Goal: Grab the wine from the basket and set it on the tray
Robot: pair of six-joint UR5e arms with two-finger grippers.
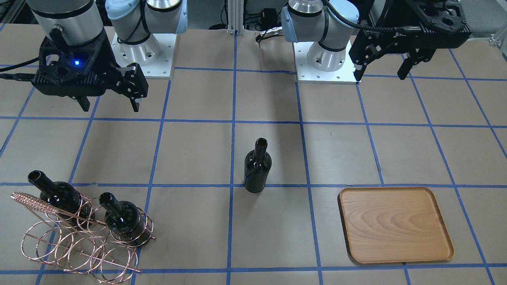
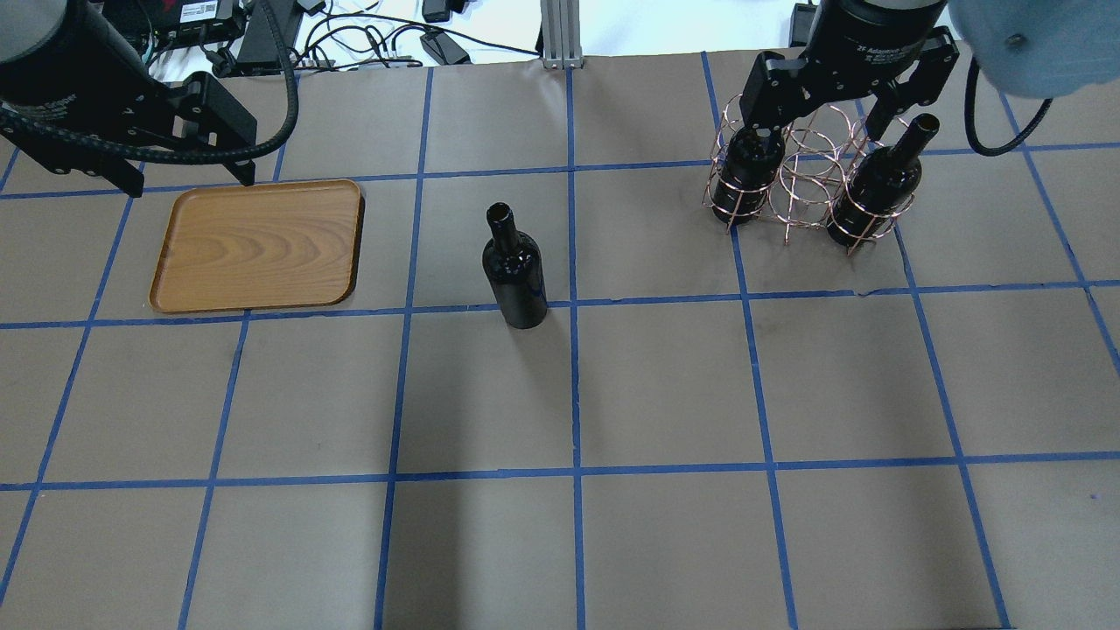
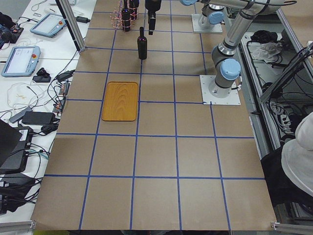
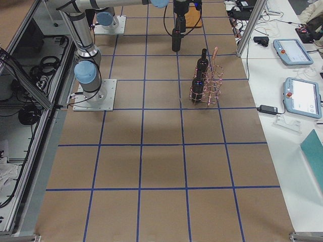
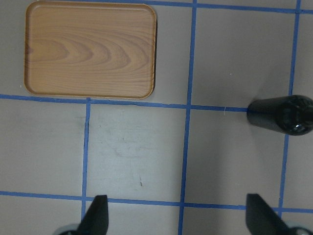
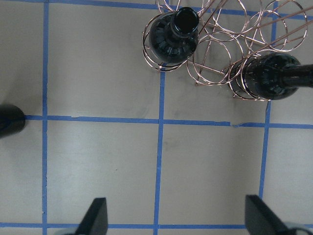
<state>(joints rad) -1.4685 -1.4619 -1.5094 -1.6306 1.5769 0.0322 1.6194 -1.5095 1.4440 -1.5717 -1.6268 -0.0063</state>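
One wine bottle (image 1: pixel 257 168) stands upright and alone at the table's middle, also in the overhead view (image 2: pixel 516 276). Two more bottles (image 1: pixel 59 194) (image 1: pixel 124 217) sit in the copper wire basket (image 1: pixel 79 245). The wooden tray (image 1: pixel 396 223) lies bare on the robot's left side. My left gripper (image 1: pixel 382 71) is open and empty, high near the tray's robot-side edge; its wrist view shows the tray (image 5: pixel 90 49) and the standing bottle (image 5: pixel 286 115). My right gripper (image 1: pixel 110 105) is open and empty, above the table on the robot side of the basket (image 6: pixel 220 54).
The two robot bases (image 1: pixel 144 55) (image 1: pixel 324 59) stand at the table's robot side. Blue tape lines grid the brown table. Teach pendants (image 4: pixel 295 50) and cables lie on side benches beyond the table's edge.
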